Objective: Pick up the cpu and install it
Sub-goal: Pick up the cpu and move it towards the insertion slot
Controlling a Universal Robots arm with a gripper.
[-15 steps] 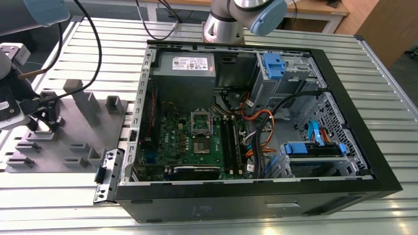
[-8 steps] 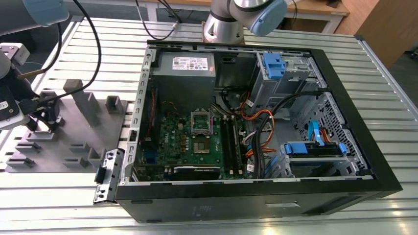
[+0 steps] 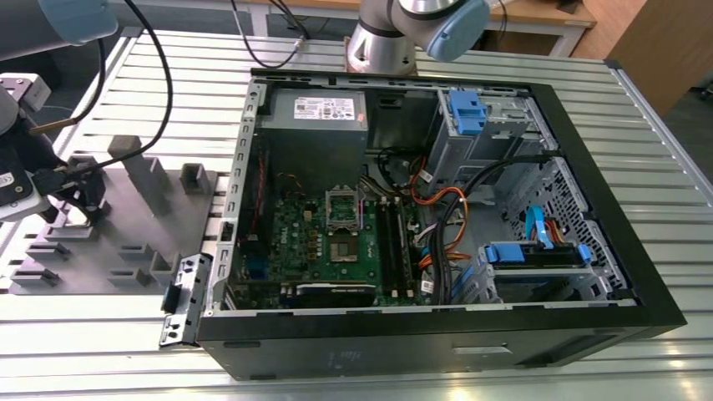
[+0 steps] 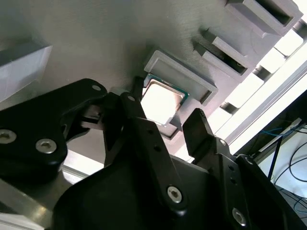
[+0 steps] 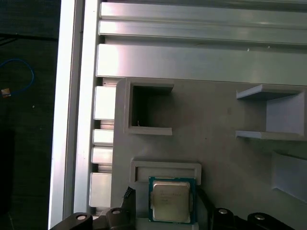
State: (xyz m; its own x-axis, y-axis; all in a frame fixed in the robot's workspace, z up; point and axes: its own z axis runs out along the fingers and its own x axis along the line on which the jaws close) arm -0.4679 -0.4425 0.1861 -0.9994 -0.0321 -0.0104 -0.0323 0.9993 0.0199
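Note:
The cpu (image 4: 160, 100) is a small square chip with a shiny metal top and a thin green rim. It lies flat in a shallow pocket of the grey fixture plate (image 4: 96, 38); in the first wrist view the cpu (image 5: 171, 200) sits just below a raised grey lip. My gripper (image 4: 163, 117) is low over it and open, with one black finger on each side of the chip and the chip resting in its pocket. In the exterior view my gripper (image 3: 69, 196) hangs over the fixture plate (image 3: 134, 217) at the exterior view's left.
The open computer case (image 3: 390, 355) lies on the slatted metal table (image 3: 669, 209) to the exterior view's right of the fixture. The green motherboard's open socket (image 3: 343, 209) shows inside, beside black memory sticks (image 3: 390, 242) and cables. Empty pockets and upright grey blocks (image 5: 148, 109) stand on the fixture.

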